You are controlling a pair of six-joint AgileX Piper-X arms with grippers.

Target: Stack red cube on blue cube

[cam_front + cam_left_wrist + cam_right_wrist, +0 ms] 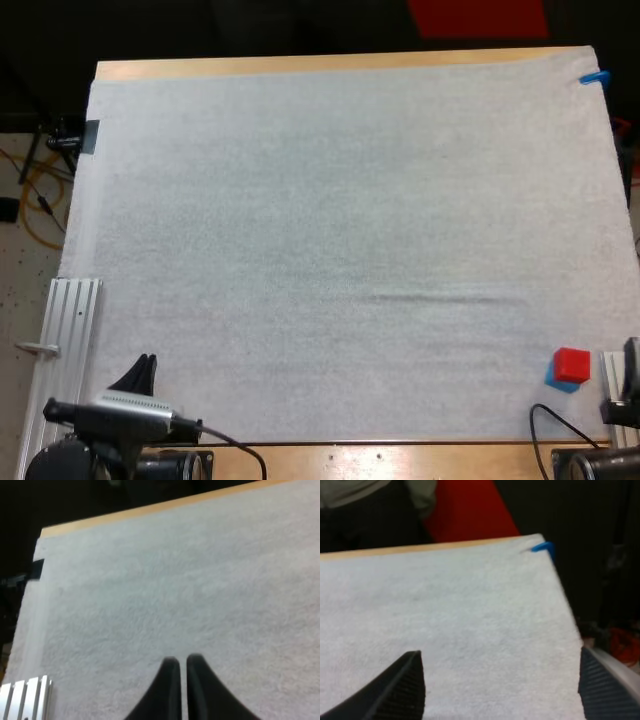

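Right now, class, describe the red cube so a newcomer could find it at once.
Take the white mat and go to its near right corner in the high view. There the red cube sits on a blue cube, whose edge peeks out beneath. It is the only red thing on the mat.

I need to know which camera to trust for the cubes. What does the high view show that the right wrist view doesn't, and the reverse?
High view's own: the red cube resting on the blue cube by the white mat's near right corner, and the left gripper at the near left. Right wrist view's own: the right gripper's fingers, wide apart over bare mat, and a person's clothing beyond the far side. Shared: the white mat and the table's wooden far edge.
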